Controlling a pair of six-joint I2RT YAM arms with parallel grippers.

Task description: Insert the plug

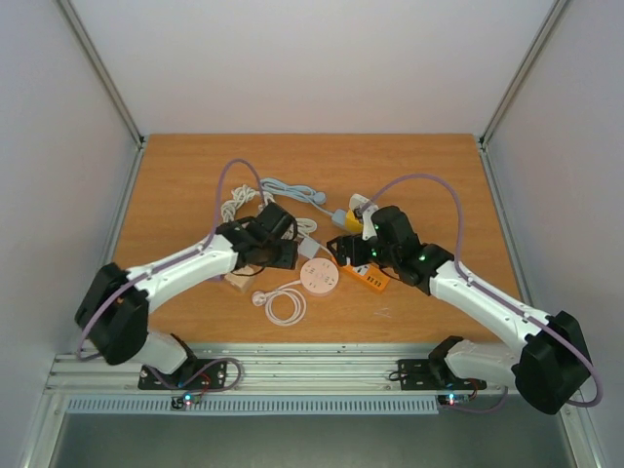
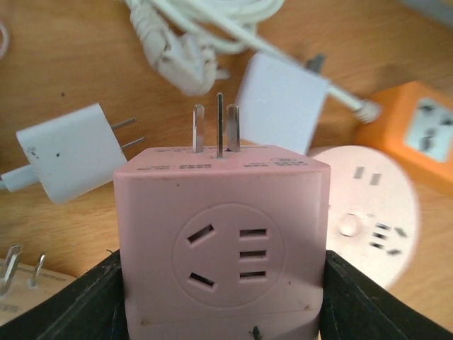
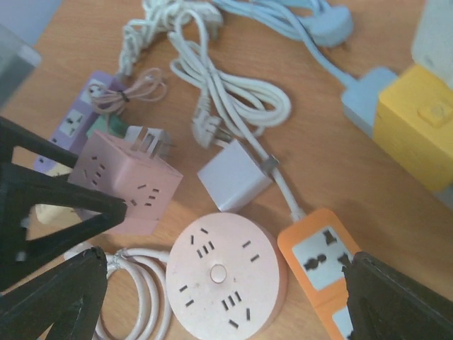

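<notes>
L tool [image 2: 226,301] clamps pink cube [image 2: 219,205]; R tool [image 3: 226,294] wide, empty. Risk: cube twists in grip, prongs [image 2: 219,127] miss round socket [image 3: 223,265] slots.

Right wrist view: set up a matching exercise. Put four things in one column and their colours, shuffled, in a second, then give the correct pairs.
Things
1. cube adapter
2. strip at the bottom right
3. strip at the far left
4. square charger block

Colours
A. purple
B. white
C. pink
D. orange

Pairs: 1-C, 2-D, 3-A, 4-B
</notes>
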